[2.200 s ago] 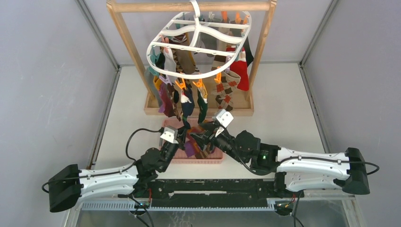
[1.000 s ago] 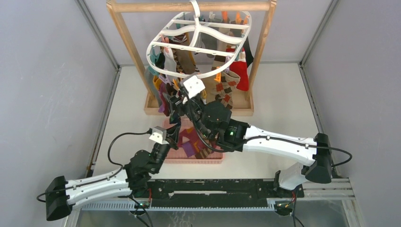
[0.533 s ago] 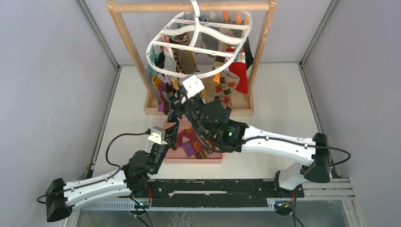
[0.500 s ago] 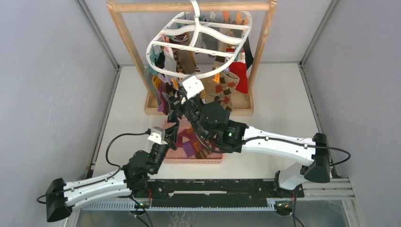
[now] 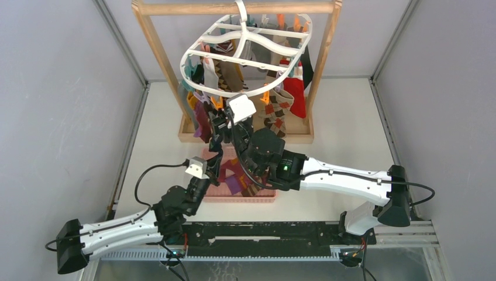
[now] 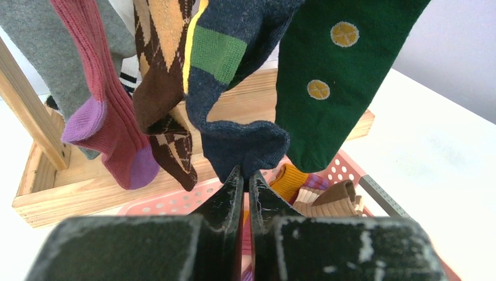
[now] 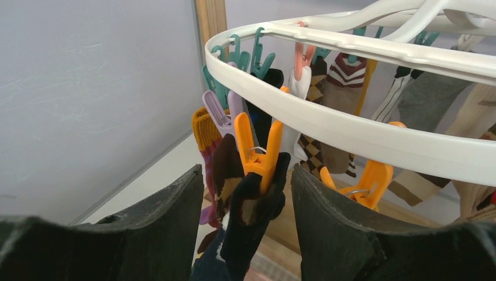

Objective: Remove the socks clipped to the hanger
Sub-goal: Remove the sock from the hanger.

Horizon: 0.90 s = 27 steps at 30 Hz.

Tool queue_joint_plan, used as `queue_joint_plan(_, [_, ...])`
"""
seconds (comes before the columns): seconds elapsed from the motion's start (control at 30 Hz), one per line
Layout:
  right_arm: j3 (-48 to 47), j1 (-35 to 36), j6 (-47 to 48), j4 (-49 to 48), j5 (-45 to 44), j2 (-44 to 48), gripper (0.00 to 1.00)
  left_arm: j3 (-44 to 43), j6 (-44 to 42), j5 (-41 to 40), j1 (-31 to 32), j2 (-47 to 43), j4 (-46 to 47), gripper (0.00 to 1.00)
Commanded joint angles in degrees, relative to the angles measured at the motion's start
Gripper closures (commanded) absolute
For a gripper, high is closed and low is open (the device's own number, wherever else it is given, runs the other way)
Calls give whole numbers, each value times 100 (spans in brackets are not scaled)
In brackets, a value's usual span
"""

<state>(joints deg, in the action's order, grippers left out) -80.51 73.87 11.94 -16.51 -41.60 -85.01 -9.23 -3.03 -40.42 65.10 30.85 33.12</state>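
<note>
**Overhead view.** The white plastic oval ring hanger (image 5: 234, 57) is hanging by its hook from the wooden rectangular frame stand (image 5: 153, 50) at the far side of the table, with the small patterned fabric socks (image 5: 279, 114) dangling from its clips. The right gripper (image 5: 221, 123) is reaching up under the ring's near edge. The left gripper (image 5: 214, 165) is pointing upward lower down, over the pink perforated plastic basket (image 5: 240, 199) lying just in front of the stand's base.

**Right wrist view.** The right gripper (image 7: 247, 172) is standing wide. Its fingers (image 7: 158, 228) are flanking, without touching, an orange plastic clip (image 7: 257, 149) that is pinching the cuff of a dark brown-and-black sock (image 7: 248, 219). A lavender clip (image 7: 216, 114) is hanging just behind.

**Left wrist view.** The left gripper (image 6: 243, 172) is standing almost closed, its tips meeting the toe of a navy sock with a green band (image 6: 234, 134). Whether fabric is caught between them cannot be told. A red ribbed sock with purple toe (image 6: 111, 134) and a brown argyle sock (image 6: 164, 93) are hanging to its left, and a dark green sock with yellow dots (image 6: 333, 88) to its right. The basket (image 6: 342, 170) below is holding loose socks.
</note>
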Motion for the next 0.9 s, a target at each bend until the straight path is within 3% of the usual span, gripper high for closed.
queue_joint_plan(0.0, [-60, -129, 142, -234, -89, 204, 36, -263, -84, -23, -24, 49, 203, 92])
queue_joint_plan(0.23, [-342, -415, -70, -118, 234, -26, 36, -341, -75, 60, -24, 256, 254, 92])
queue_joint_plan(0.87, [-703, -526, 112, -451, 109, -540, 39, -510, -128, 193, -30, 987, 639, 93])
